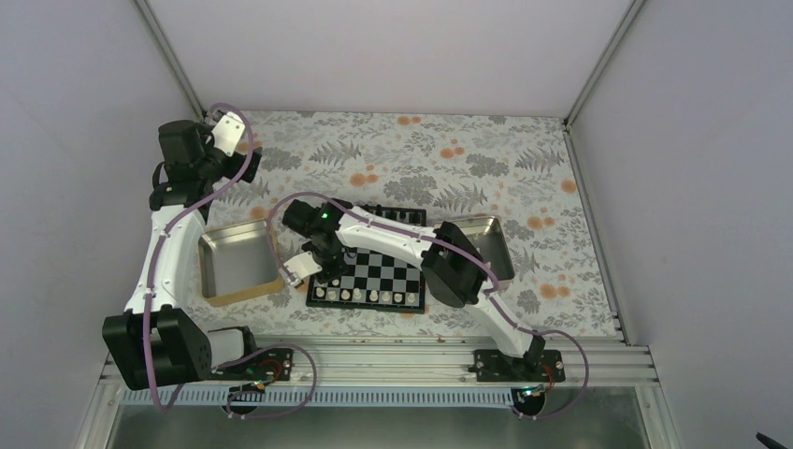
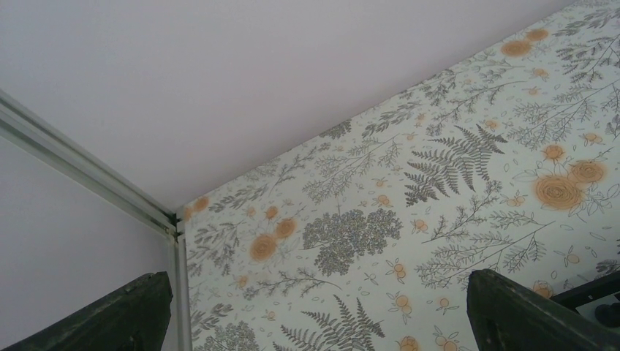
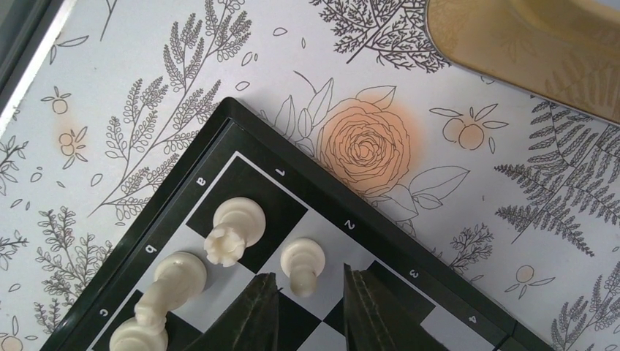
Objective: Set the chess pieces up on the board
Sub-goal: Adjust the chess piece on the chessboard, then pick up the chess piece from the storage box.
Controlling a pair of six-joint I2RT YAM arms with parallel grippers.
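Observation:
The board [image 1: 365, 306] lies mid-table, with a row of white chess pieces [image 1: 369, 296] along its near edge. My right gripper [image 1: 323, 271] hangs over the board's near-left corner. In the right wrist view its fingers [image 3: 259, 314] stand a little apart on either side of a white pawn [image 3: 303, 265] on square a2, with a gap showing on both sides. A rook [image 3: 234, 230] stands on a1 and a knight [image 3: 172, 281] beside it. My left gripper [image 2: 314, 292] is wide open and empty, raised over the far-left corner of the table [image 1: 245, 140].
A square metal tray [image 1: 217, 281] sits left of the board; its corner [image 3: 526, 44] shows in the right wrist view. A second tray [image 1: 500, 234] sits to the right. Black pieces [image 1: 397, 215] line the board's far edge. White walls enclose the floral tabletop.

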